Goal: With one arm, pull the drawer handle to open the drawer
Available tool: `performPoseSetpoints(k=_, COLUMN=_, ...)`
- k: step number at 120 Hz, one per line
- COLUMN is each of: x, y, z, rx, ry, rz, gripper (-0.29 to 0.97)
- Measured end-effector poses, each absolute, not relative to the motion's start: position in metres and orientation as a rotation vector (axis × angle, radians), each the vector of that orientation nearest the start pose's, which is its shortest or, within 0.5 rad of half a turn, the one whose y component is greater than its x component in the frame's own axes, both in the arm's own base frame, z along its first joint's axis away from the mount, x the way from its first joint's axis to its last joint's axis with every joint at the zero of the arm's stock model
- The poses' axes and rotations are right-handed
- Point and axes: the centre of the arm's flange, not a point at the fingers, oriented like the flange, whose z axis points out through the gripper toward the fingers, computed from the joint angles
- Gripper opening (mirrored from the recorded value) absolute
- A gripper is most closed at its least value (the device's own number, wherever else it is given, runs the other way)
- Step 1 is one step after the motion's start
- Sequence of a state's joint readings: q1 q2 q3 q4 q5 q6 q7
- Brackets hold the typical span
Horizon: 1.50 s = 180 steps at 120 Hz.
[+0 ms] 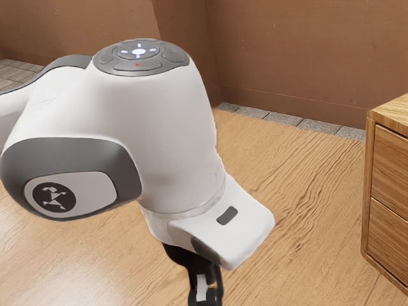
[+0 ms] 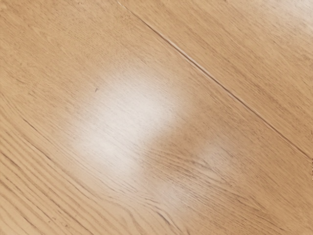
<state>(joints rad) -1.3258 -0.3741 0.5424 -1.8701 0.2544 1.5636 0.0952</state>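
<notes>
1. Arm. It fills the exterior view's left and centre and is bent low over the floor. Judge the step in hand as the approach: no contact with the furniture has been made.

2. Floor. The wrist view looks straight down on bare wooden boards, so the hand points downward. You will need to turn the wrist toward the horizontal before it can face a vertical front.

3. Cabinet. It stands at the exterior view's right edge, well apart from the arm. Carry the hand toward it across the open floor and keep the elbow clear of the cabinet's near corner.

4. Drawer. Two fronts sit one above the other, and both look flush with the frame, so treat the drawer as shut. Confirm where the handle lies before you commit to a height.

5. Gripper. It hangs below the arm at the exterior view's lower edge, cut off by the frame. You cannot tell whether it is open or closed, so check that it is open before closing in. Then pull straight out, square to the front.
</notes>
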Motion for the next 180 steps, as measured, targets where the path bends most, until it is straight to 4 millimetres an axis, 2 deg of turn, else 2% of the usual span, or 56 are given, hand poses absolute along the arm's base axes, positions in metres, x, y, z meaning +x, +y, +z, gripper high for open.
performPoseSetpoints(k=17, x=0.311, y=-0.333, z=0.655, rx=-2.539, ry=1.757, rz=-0.201, gripper=0.68)
performPoseSetpoints(k=31, x=0.285, y=-0.345, z=0.692, rx=-2.395, ry=1.955, rz=-0.385, gripper=0.68)
performPoseSetpoints(k=38, x=0.288, y=-0.359, z=0.718, rx=-2.321, ry=1.987, rz=-0.486, gripper=0.68)
performPoseSetpoints(k=49, x=0.302, y=-0.405, z=0.756, rx=-2.183, ry=2.003, rz=-0.631, gripper=0.68)
performPoseSetpoints(k=56, x=0.315, y=-0.426, z=0.765, rx=-2.101, ry=1.996, rz=-0.702, gripper=0.68)
performPoseSetpoints(k=63, x=0.327, y=-0.439, z=0.762, rx=-2.032, ry=1.977, rz=-0.722, gripper=0.68)
performPoseSetpoints(k=76, x=0.364, y=-0.442, z=0.758, rx=-1.997, ry=1.940, rz=-0.733, gripper=0.68)
performPoseSetpoints(k=87, x=0.386, y=-0.443, z=0.755, rx=-1.966, ry=1.950, rz=-0.737, gripper=0.68)
performPoseSetpoints(k=98, x=0.407, y=-0.460, z=0.729, rx=-1.945, ry=2.100, rz=-0.704, gripper=0.68)
performPoseSetpoints(k=112, x=0.431, y=-0.441, z=0.724, rx=-1.940, ry=2.190, rz=-0.703, gripper=0.68)
performPoseSetpoints(k=122, x=0.436, y=-0.436, z=0.712, rx=-1.908, ry=2.226, rz=-0.662, gripper=0.68)
performPoseSetpoints(k=138, x=0.433, y=-0.436, z=0.699, rx=-1.847, ry=2.282, rz=-0.612, gripper=0.68)
performPoseSetpoints(k=180, x=0.445, y=-0.429, z=0.700, rx=-1.744, ry=2.338, rz=-0.607, gripper=0.68)
